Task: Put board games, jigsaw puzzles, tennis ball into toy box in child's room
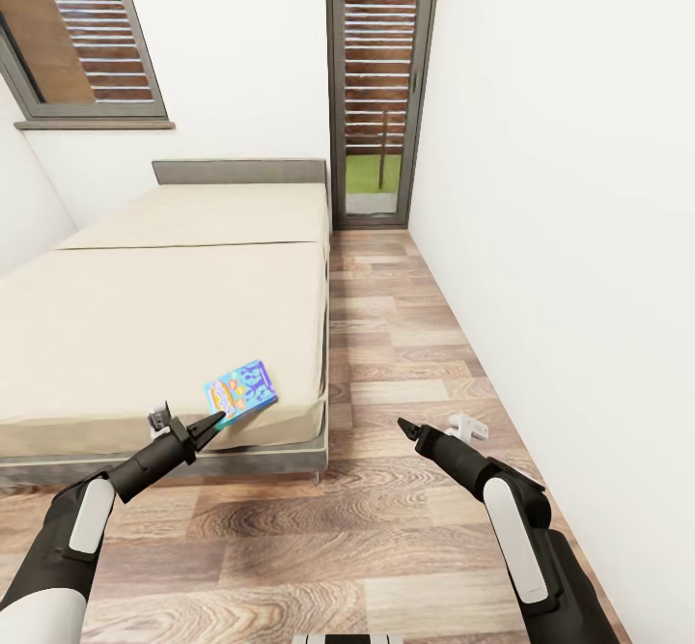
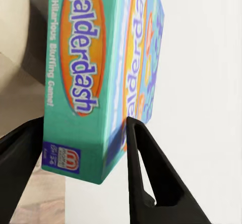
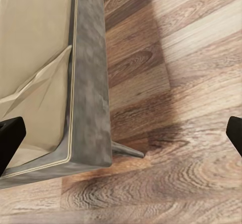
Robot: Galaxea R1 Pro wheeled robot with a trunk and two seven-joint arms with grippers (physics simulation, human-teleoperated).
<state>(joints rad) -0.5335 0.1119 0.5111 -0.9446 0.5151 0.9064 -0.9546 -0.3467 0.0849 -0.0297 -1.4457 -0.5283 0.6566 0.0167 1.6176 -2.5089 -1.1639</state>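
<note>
1. Head view: a blue board game (image 1: 240, 390) is held above the near right corner of the bed (image 1: 164, 325), its long axis running diagonally, the far end angled toward the wooden floor (image 1: 405, 354) on the right.
2. Left wrist view: the board game (image 2: 96, 73) shows its teal edge lengthwise, with "Balderdash" in white-outlined purple letters on an orange oval and "The Hilarious Bluffing Game!" beside it; a small red-and-blue maker's logo sits at the near end (too small to read).
3. The left gripper (image 1: 206, 424) has its black fingers (image 2: 151, 178) on either side of the box's near corner, clamped on it, as the left wrist view shows.
4. The right gripper (image 1: 405, 427) hangs over the floor beside the bed, well apart from the game, its fingers spread wide (tips at opposite edges of the right wrist view).
5. Right wrist view: the bed's dark grey frame corner (image 3: 91, 108), a slim leg (image 3: 128, 151) and cream mattress (image 3: 35, 58) lie below.
</note>
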